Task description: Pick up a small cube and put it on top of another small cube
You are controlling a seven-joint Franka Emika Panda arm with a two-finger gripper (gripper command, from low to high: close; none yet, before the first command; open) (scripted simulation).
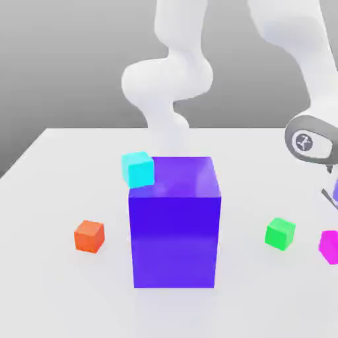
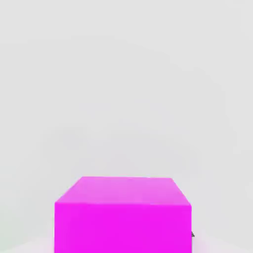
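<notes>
on the pale desk [image 1: 59,178] a big blue-purple block [image 1: 174,228] stands in the middle of the exterior view. a cyan cube [image 1: 138,168] sits at the block's far left upper corner, touching it or just behind it (which of the two cannot be told). an orange cube [image 1: 89,236] lies on the desk to the block's left, apart from it, and a green cube [image 1: 280,233] lies to its right. the small magenta-pink cube [image 1: 329,246] rests on the desk just right of the green cube, at the exterior view's right edge, cut off by the frame. the white arm [image 1: 310,138] reaches down above that spot. in the hand view the magenta-pink cube [image 2: 122,215] sits close up, and the end effector is not clamped on it.
</notes>
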